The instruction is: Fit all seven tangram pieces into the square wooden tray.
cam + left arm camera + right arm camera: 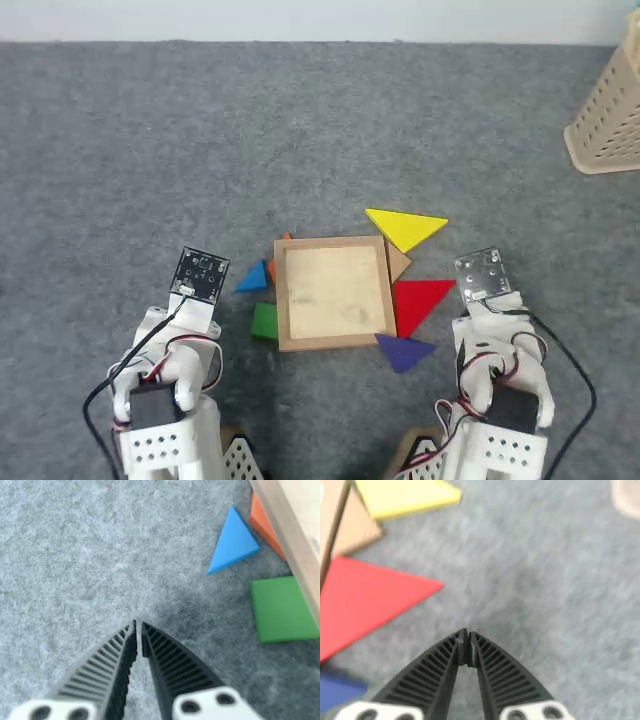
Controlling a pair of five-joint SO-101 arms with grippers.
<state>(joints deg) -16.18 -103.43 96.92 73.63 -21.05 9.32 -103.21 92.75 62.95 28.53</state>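
**Lead with a big triangle**

The tray lies bare on the counter. Blue triangle and green square sit beside its wall nearest the left claw. Red triangle and yellow triangle lie on the side nearest the right claw. Both claws are pressed together, empty. Best, I judge: spread wide, pinch the red triangle's edges, seat it into a corner.

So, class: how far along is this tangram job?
Done: nothing, the tray is empty. In hand: nothing, the left gripper and right gripper are shut and empty. Left: all seven, lying outside the tray: yellow triangle, tan piece, red triangle, purple triangle, orange piece, blue triangle, green square.
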